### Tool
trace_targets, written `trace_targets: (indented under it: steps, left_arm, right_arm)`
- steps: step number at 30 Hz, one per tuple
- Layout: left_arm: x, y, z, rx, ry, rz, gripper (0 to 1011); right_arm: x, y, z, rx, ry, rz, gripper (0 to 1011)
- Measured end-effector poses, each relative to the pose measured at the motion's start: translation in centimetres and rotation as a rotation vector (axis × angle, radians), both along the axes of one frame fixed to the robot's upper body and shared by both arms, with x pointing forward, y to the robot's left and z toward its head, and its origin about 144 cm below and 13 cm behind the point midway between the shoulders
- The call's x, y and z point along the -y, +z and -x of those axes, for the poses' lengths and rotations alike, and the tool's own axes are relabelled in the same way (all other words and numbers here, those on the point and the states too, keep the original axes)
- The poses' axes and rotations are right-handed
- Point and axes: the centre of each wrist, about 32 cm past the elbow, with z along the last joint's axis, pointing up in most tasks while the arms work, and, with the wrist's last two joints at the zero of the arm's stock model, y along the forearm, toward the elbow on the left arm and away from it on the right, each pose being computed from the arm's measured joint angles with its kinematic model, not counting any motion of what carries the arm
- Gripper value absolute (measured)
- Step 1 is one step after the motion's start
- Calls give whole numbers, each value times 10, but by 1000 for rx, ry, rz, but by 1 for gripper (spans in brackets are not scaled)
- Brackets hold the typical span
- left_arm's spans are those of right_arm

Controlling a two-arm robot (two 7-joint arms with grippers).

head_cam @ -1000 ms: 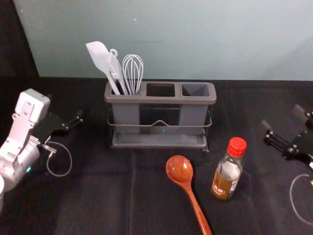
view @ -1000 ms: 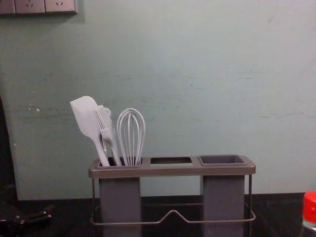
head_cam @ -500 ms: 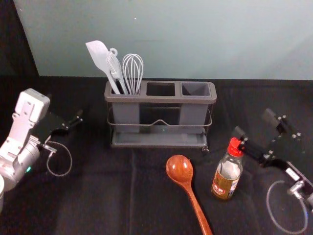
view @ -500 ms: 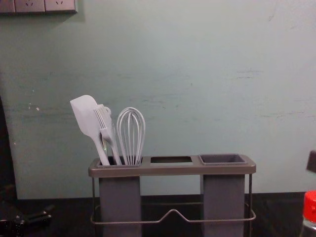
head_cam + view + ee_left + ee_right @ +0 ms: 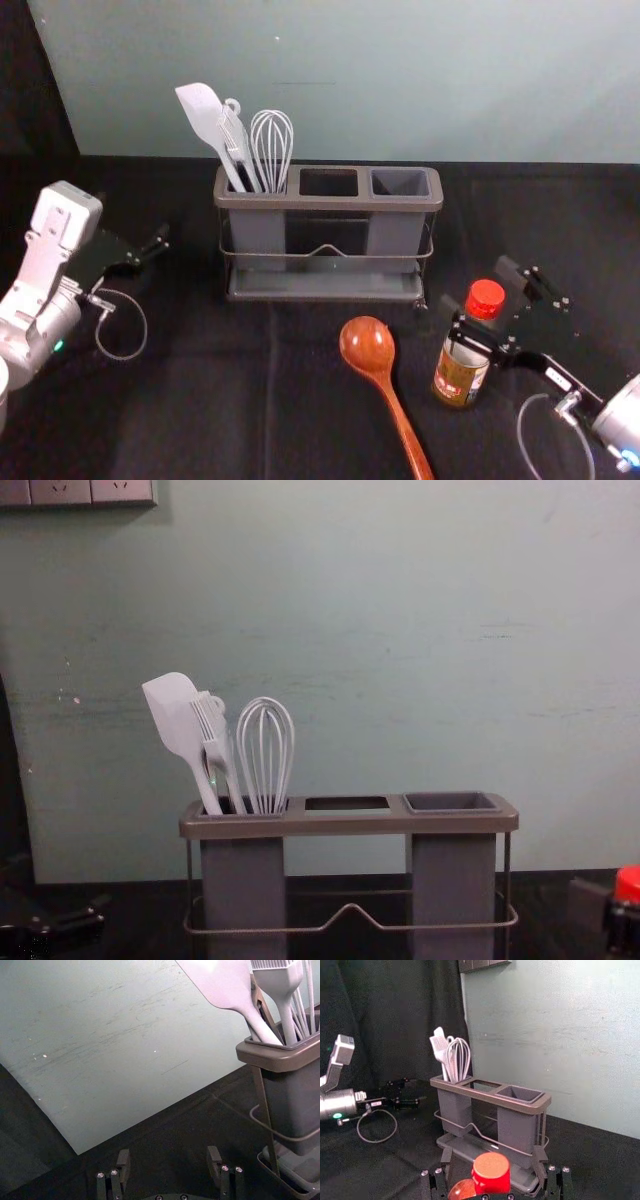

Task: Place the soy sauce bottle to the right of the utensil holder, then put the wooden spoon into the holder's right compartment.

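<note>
Had the right gripper (image 5: 479,284) spread wide in the head view, astride the soy sauce bottle (image 5: 458,380) near its red cap (image 5: 486,298), with no clear sign of a grip. Found the bottle upright on the dark cloth (image 5: 200,400), in front of the utensil holder (image 5: 325,203) and slightly to its right, beside the wooden spoon (image 5: 372,350). Judged a grasp next in line, and feared a topple from one jaw pressing on the narrow upper part ahead of the other. Feared also, on carrying the bottle leftward or too low, a nudge to the spoon or a knock against the holder, below the right compartment (image 5: 393,235).

Saw in the right wrist view the red cap between the spread jaws, with gaps on both sides. Suspected a slip from closing on the smooth cap instead of the glass below.

Saw in the left wrist view the left gripper (image 5: 168,1152) parked to the left of the holder, spread wide around nothing. Expected little trouble there.

Caught in the chest view the cap at the lower right edge, close to a dark finger (image 5: 590,902); could not tell about contact. Noted the pale utensils (image 5: 185,725) leaning tall, likely to rattle after any bump.
</note>
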Motion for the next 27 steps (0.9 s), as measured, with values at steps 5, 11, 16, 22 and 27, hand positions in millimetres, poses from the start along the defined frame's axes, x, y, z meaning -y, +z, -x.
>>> trace_targets:
  steps: [5,11,16,22,27]
  left_arm:
    - [0,0,0,0,0,0,1005]
    - [0,0,0,0,0,0,1005]
    - [0,0,0,0,0,0,1005]
    - [0,0,0,0,0,0,1005]
    - [0,0,0,0,0,0,1005]
  right_arm:
    - [-1,-3,-1,1,1,14,1004]
    - [-2,-4,-1,5,-1,18,1004]
    - [-2,-5,-1,6,0,20,1004]
    - [-3,-6,-2,6,-1,26,877]
    - [-4,-7,-1,3,-1,31,735]
